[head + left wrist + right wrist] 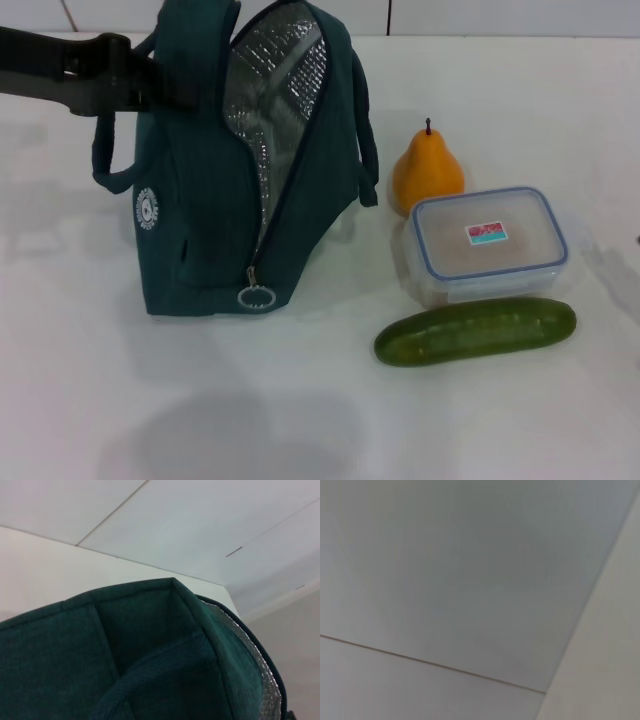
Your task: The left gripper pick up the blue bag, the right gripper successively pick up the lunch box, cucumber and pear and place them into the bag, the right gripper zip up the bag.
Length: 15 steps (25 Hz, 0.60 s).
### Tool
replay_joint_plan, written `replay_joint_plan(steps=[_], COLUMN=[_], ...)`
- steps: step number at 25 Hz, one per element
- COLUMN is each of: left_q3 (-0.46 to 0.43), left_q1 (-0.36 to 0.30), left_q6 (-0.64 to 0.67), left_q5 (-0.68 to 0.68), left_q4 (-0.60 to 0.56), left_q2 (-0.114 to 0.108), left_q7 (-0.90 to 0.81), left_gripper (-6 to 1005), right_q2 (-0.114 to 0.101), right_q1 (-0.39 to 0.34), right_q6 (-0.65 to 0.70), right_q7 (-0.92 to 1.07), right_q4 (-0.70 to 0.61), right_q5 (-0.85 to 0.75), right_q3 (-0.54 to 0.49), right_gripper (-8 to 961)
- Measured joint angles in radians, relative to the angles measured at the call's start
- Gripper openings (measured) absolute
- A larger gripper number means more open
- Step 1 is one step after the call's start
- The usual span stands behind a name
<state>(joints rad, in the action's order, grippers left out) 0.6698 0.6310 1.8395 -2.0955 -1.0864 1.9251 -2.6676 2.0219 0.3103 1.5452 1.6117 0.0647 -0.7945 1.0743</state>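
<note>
Here: white tabletop; blue bag upright toward far left, unzipped, foil showing. Left hand at bag's upper handle, grip state unclear. Cucumber, lunch box, pear clustered toward right edge.

A plain white table fills the head view, soft grey shadows lying on it toward 7 o'clock. Along the 12 o'clock edge runs a pale tiled wall, with 2 thin seams visible between its tiles
</note>
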Motion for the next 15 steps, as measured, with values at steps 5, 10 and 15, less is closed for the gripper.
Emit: replay_joint_plan(steps=[5, 10, 15], left_q3=[0.001, 0.006, 0.015], left_q1=[0.001, 0.007, 0.015], left_q6=[0.001, 0.001, 0.001], left_q5=[-0.001, -0.007, -0.009], left_q4=[-0.017, -0.018, -0.019], left_q2=[0.005, 0.005, 0.006], left_q7=[0.0, 0.0, -0.002], left_gripper=[50, 50, 50], right_q2=[0.005, 0.006, 0.006], right_q1=[0.053, 0.091, 0.132], right_q6=[-0.083, -0.128, -0.157], right_q7=[0.076, 0.122, 0.125], right_q4=[-0.003, -0.003, 0.008], right_q5=[-0.041, -0.074, -0.098], right_q3=[0.002, 0.002, 0.001], right_gripper=[729, 719, 717])
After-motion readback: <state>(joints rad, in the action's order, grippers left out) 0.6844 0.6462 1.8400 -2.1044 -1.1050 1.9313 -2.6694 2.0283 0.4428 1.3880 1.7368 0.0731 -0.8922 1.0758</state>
